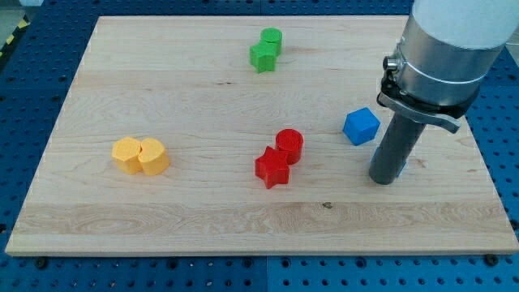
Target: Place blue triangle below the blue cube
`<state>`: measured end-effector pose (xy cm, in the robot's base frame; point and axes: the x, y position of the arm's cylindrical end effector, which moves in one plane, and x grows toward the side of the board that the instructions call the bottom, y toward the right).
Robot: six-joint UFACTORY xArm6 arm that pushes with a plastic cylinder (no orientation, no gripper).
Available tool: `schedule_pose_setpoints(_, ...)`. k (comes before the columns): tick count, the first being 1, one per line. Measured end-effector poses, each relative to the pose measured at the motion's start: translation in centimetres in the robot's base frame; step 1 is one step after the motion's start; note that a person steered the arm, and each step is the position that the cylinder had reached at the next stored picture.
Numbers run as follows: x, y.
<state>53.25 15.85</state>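
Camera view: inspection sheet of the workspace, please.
Surface: wooden board, flat, on a blue perforated base.
Job's things: blue cube right of centre; another blue piece, perhaps the triangle, partly hidden behind the rod.
Clutter: green pair at the view's top; red cylinder touching red star; two yellow blocks touching at the view's left.
Pincer: none; my tip sits right of and below the blue cube, apart from it.
Cables: nothing seen.
Surroundings: yellow-and-black striped strip beyond the base at the view's top left.
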Motion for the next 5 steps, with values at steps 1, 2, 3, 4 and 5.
schedule_pose_setpoints(1,2.8,3.8)
schedule_pose_setpoints(2,3.5,5.1)
schedule_pose_setpoints(3,1.3,4.9)
schedule_pose_setpoints(4,0.6,4.7)
schedule_pose_setpoints(5,0.6,3.7)
